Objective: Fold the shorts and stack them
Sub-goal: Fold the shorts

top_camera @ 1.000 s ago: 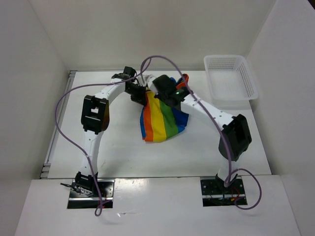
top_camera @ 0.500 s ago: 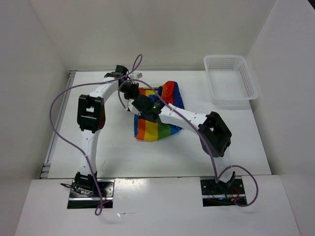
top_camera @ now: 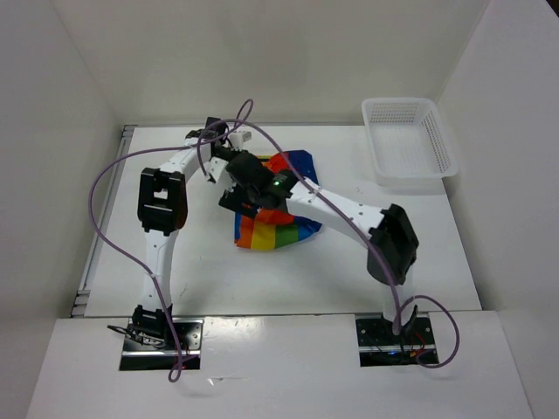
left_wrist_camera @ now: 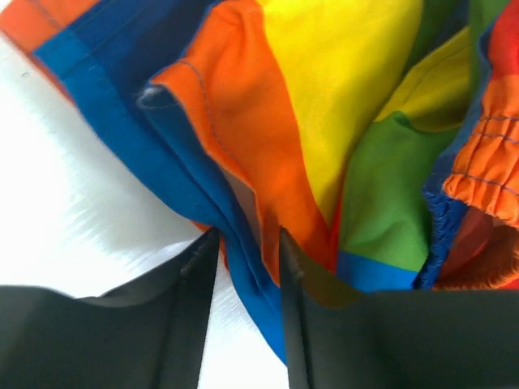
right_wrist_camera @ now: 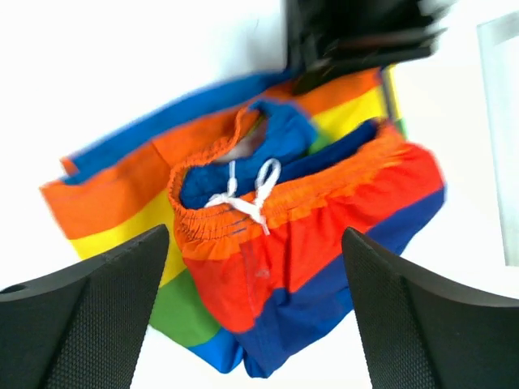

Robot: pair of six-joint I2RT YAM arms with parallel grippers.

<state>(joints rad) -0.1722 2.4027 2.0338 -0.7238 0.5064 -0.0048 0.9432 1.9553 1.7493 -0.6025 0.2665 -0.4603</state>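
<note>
The shorts (top_camera: 272, 232) lie bunched in rainbow stripes at the middle of the table, partly hidden under both arms. In the right wrist view the shorts (right_wrist_camera: 284, 251) show their orange waistband and the white drawstring (right_wrist_camera: 243, 198) facing up. My right gripper (right_wrist_camera: 253, 243) hangs open above them, holding nothing; from above, the right gripper (top_camera: 244, 175) is over their left part. My left gripper (left_wrist_camera: 243, 243) is at the shorts' (left_wrist_camera: 324, 105) left edge, its jaws apart with a blue hem lying loose between them; from above, the left gripper (top_camera: 225, 155) is just behind the right one.
A white mesh basket (top_camera: 378, 148) stands at the back right corner. White walls close in the table at the back and on both sides. Purple cables loop over the two arms.
The right arm swept left, folding the shorts over, then opened and let go. The left gripper also opened on the hem. The shorts now lie further left and more bunched.
</note>
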